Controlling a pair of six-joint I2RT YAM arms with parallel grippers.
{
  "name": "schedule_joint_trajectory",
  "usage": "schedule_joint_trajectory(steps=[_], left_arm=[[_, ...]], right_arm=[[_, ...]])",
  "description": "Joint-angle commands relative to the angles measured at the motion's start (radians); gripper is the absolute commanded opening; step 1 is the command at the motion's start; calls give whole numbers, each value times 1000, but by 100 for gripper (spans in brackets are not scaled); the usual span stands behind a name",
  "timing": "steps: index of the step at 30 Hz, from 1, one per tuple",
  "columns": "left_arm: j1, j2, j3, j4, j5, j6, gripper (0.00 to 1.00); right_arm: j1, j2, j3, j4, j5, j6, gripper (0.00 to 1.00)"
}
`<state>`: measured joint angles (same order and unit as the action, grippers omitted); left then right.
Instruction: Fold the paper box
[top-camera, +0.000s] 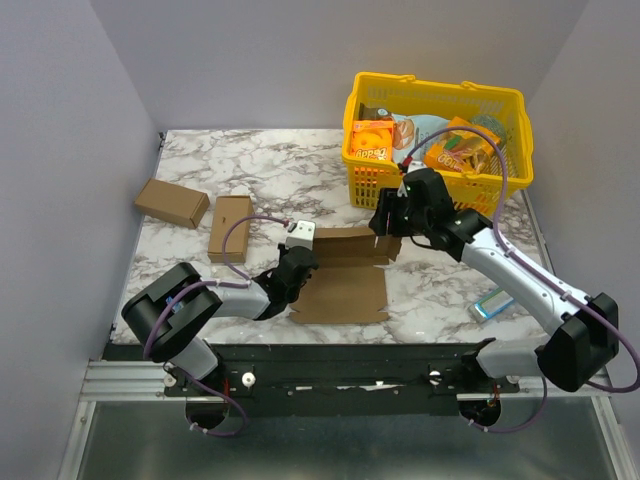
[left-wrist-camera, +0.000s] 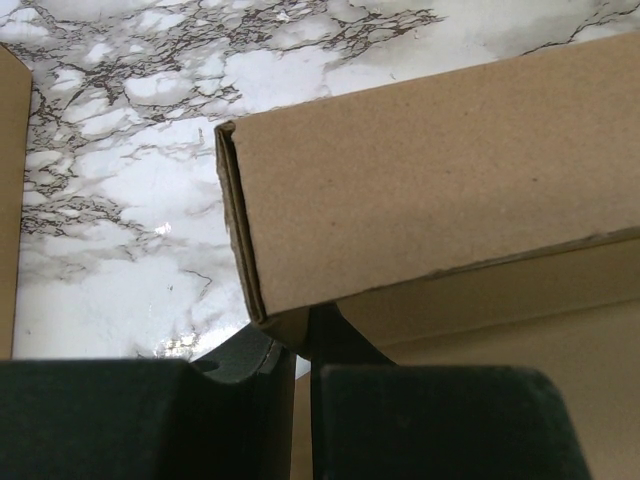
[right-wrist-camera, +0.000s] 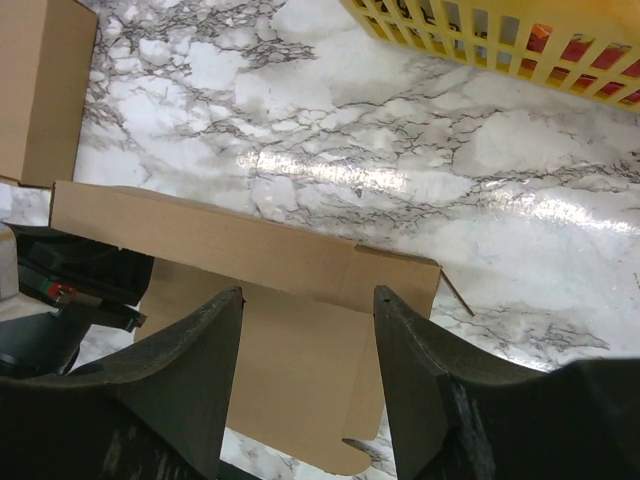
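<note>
The paper box (top-camera: 345, 278) lies open on the marble table, its base flat and its back wall raised. My left gripper (top-camera: 297, 266) is at its left edge, shut on the left end of the box. In the left wrist view the two jaws (left-wrist-camera: 300, 350) stand close together with the corner of the cardboard (left-wrist-camera: 430, 180) between them. My right gripper (top-camera: 385, 220) is open and empty, hovering over the box's back right corner. In the right wrist view its fingers (right-wrist-camera: 308, 300) straddle the back wall and base of the box (right-wrist-camera: 200, 245).
A yellow basket (top-camera: 437, 100) of packaged goods stands at the back right, close behind my right arm. Two smaller cardboard boxes (top-camera: 172, 203) (top-camera: 229, 227) lie at the left. A small bluish packet (top-camera: 492, 303) lies near the right front.
</note>
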<state>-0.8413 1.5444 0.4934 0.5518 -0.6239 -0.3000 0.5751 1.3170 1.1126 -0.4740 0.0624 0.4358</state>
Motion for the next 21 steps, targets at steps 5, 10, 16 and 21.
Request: schedule_joint_trajectory(steps=[5, 10, 16, 21], left_arm=[[-13, 6, -15, -30, -56, 27, 0], [-16, 6, -13, -32, -59, 29, 0], [-19, 13, -12, -32, -60, 29, 0], [-22, 5, -13, -33, -66, 33, 0]], right_arm=[[8, 63, 29, -83, 71, 15, 63], [9, 83, -3, -84, 53, 52, 62], [8, 68, -49, -28, -6, 95, 61], [8, 80, -65, 9, -7, 122, 62]])
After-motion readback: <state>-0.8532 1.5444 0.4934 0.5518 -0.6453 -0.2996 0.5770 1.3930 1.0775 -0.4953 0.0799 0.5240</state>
